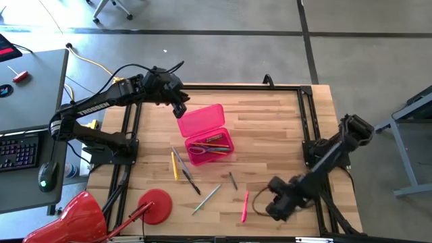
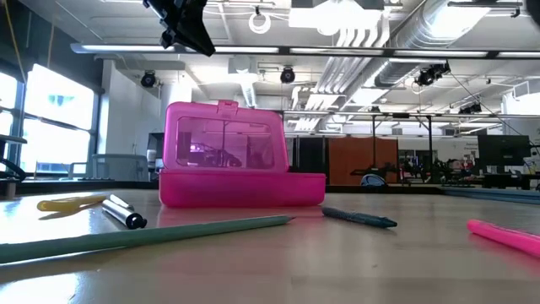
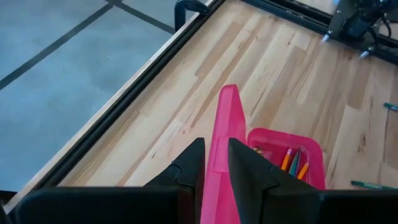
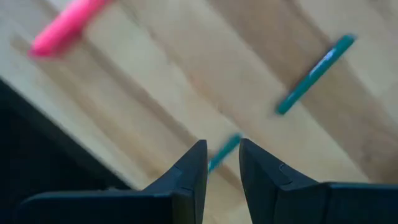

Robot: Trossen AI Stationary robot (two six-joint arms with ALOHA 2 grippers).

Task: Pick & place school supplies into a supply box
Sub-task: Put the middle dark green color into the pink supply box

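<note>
The left gripper (image 3: pixel 216 163) is hovering above the box lid (image 3: pixel 225 134) with nothing between its fingers. The pink box (image 1: pixel 209 144) is sitting flat, holding pencils (image 1: pixel 214 147). The right gripper (image 4: pixel 222 157), fingers slightly apart, is hanging over a green pen (image 4: pixel 222 151).

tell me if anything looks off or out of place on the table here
Most supplies lie loose outside the pink supply box: a pink pen, a yellow pencil and others scattered in front of it. A red disc that is no school supply sits near the front edge. Nothing looks spilled or broken.

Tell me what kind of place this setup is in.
Probably a robotics lab or open industrial workspace: exposed ceiling ducts overhead, a bare concrete floor around the wooden table, and a desk with a keyboard beside the rig.
</note>
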